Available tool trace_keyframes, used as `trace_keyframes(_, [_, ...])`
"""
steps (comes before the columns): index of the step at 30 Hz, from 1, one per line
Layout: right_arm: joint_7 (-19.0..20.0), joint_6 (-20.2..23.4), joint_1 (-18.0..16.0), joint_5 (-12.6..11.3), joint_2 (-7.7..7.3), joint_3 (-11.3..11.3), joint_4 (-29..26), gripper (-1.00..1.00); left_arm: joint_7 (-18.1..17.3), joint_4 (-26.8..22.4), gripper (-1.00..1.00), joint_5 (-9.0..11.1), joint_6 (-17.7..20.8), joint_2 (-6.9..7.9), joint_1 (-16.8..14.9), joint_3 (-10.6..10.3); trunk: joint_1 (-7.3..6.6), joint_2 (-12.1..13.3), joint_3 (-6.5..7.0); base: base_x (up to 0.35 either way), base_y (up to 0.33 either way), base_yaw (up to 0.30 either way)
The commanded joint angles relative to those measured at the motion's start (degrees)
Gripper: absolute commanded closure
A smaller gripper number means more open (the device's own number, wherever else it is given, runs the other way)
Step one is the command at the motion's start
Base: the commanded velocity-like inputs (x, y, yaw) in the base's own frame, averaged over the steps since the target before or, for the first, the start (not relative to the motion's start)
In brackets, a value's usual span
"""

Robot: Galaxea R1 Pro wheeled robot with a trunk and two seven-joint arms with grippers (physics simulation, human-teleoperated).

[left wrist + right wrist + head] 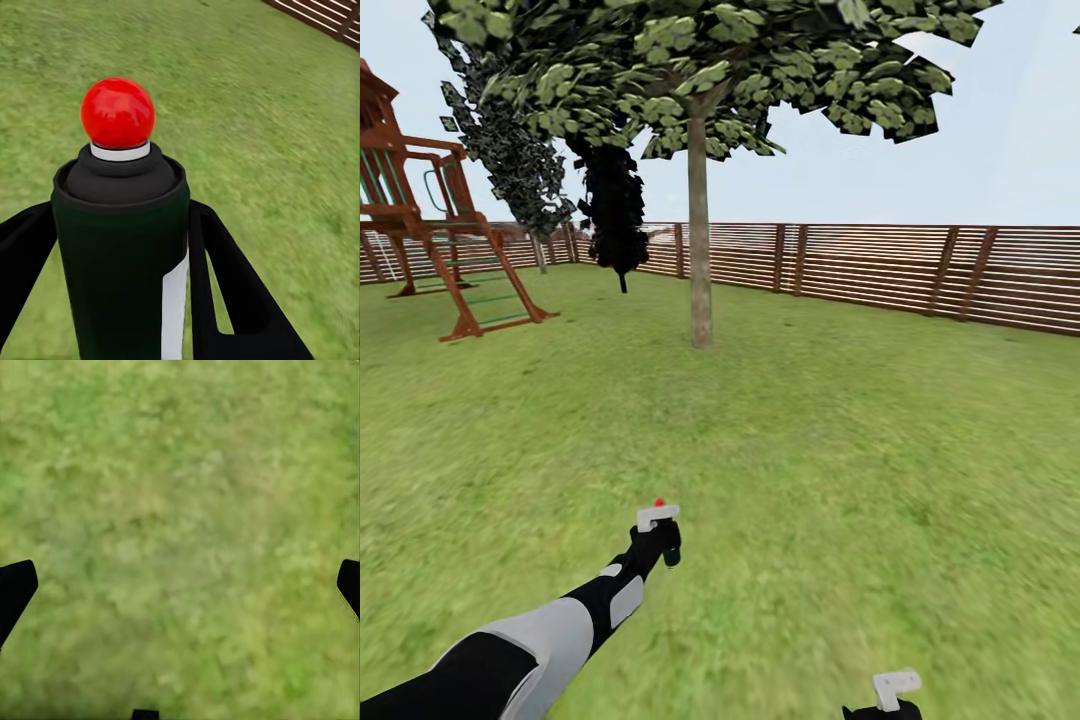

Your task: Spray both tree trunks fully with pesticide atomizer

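Dark green and upright, the pesticide atomizer [120,262] stands clamped between the two black fingers [240,292] of the left end effector [656,545], its long axis vertical and a red ball on a pale collar at the top. In the head view the bottle is mostly hidden by the end effector; what shows is its red ball, and whether it is aimed at the nearer tree trunk [700,240], or which way exactly, is hard to make out. The left arm [550,630] reaches forward from the lower left corner of the view, nearly straight, over the lawn [830,450].

The trunk rises well ahead of the atomizer, near the brown slat fence [920,265], its leafy canopy cut off by the upper edge. A second trunk [539,250] stands far back by the fence, behind the wooden play tower [430,230], which the left edge crops.

The right end effector [887,700] is cropped at the bottom edge; in the right wrist view its finger tips [15,589] sit far apart, with blurred grass between them.
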Motion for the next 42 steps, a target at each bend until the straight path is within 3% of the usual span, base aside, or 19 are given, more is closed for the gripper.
trace_keyframes(1, [0.0,0.0,0.0,0.0,0.0,0.0,0.0,-1.0,0.0,0.0,1.0,0.0,0.0,0.03,0.0,0.0,0.0,0.0,0.0,0.35,0.0,0.0])
trace_keyframes(16, [0.0,0.0,0.0,0.0,0.0,0.0,0.0,-1.0,0.0,-0.1,1.0,0.1,-0.1,0.16,0.0,0.1,0.0,0.0,0.25,0.35,0.0,0.105])
trace_keyframes(30, [0.0,0.0,0.0,0.0,-0.09,0.0,-0.2,-1.0,0.1,-0.4,1.0,0.2,0.0,1.28,0.0,0.2,0.0,0.0,0.26,0.35,0.0,0.007])
trace_keyframes(42, [0.0,0.1,0.0,0.0,-0.09,0.0,-0.1,-1.0,0.1,-0.4,1.0,0.2,0.0,1.39,0.0,0.2,0.0,0.0,0.26,0.35,0.0,0.028])
